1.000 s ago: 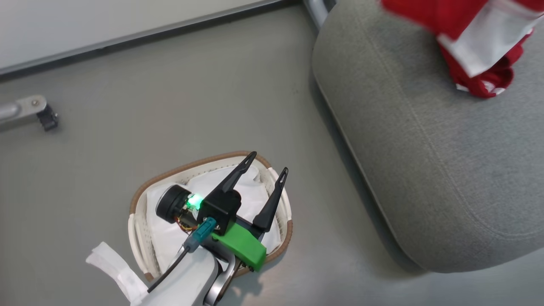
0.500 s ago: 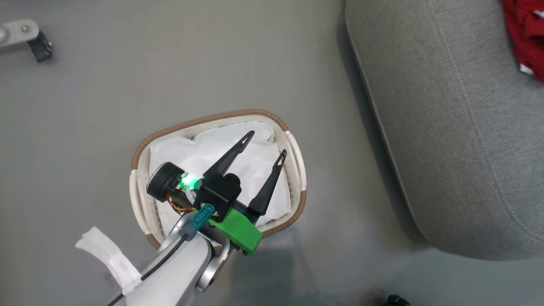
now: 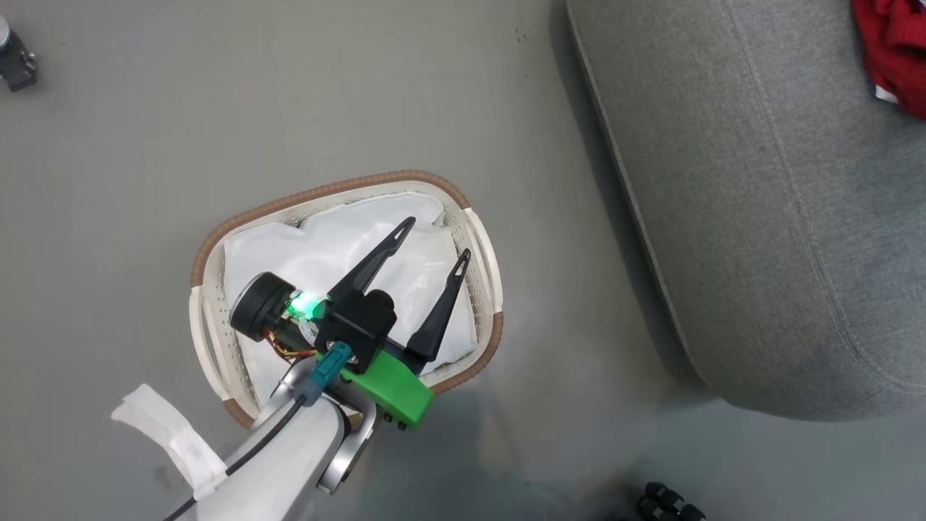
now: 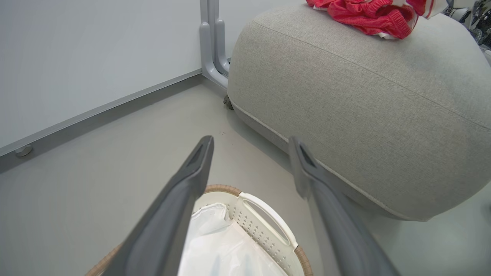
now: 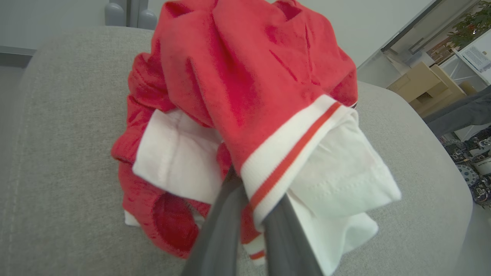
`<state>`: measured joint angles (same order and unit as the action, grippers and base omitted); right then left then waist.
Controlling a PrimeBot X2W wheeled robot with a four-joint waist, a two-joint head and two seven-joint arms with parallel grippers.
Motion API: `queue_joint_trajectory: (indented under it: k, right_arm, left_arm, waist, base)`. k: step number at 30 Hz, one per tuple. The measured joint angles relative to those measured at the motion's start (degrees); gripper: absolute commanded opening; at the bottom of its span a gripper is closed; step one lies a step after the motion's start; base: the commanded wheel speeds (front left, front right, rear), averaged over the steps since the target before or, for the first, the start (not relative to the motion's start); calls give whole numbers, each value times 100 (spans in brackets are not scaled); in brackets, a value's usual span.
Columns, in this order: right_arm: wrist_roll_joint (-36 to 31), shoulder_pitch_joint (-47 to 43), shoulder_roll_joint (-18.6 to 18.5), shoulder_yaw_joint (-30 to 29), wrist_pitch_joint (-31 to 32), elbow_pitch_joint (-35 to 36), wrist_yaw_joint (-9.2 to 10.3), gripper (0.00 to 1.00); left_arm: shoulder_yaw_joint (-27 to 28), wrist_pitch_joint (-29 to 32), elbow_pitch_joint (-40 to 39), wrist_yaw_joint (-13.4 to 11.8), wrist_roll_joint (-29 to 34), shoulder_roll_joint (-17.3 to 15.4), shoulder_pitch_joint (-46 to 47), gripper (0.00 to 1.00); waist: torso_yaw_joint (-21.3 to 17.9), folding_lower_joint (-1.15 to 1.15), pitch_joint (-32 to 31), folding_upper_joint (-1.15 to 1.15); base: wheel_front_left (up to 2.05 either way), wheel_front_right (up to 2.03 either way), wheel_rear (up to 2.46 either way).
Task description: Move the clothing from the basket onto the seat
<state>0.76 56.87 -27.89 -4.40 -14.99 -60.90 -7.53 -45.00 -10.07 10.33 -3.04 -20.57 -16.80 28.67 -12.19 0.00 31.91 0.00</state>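
The cream basket (image 3: 318, 192) with a brown woven rim stands on the grey floor, and inside it I see its white liner. My left gripper (image 3: 437, 237) hovers over the basket, open with nothing between its fingers; the left wrist view has the same gripper (image 4: 251, 142) above the basket's handle (image 4: 264, 222). The big grey seat (image 3: 759, 217) lies to the right. Red clothing (image 3: 897, 51) with white trim rests on it. In the right wrist view my right gripper (image 5: 253, 207) is opening to let go of a fold of that clothing (image 5: 245, 76), bunched on the seat (image 5: 57, 153).
A grey metal frame leg (image 4: 211, 50) stands by the wall behind the seat. A black caster (image 3: 14, 61) sits at the far left of the floor and a small black object (image 3: 665, 503) near the bottom edge. Cardboard boxes (image 5: 425, 84) stand beyond the seat.
The head camera has shifted, so the basket sits higher and the clothing lies at the top right corner. The left gripper stays open over the basket.
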Motion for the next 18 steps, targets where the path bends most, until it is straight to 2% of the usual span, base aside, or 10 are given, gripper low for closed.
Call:
queue_joint_trajectory:
  k: [10,18]
  right_arm:
    - [-404,-788,676,-465,-1,1212,0,100]
    - [-488,-1238,834,-500,-1,1715,0,100]
  left_arm:
    - [43,-124,45,-24,-160,47,-74,100]
    - [243,-363,287,-51,-432,200,-236,100]
  waist:
    - [-153,0,-322,0]
    - [-155,0,-794,0]
  base:
    - [0,0,0]
    - [0,0,0]
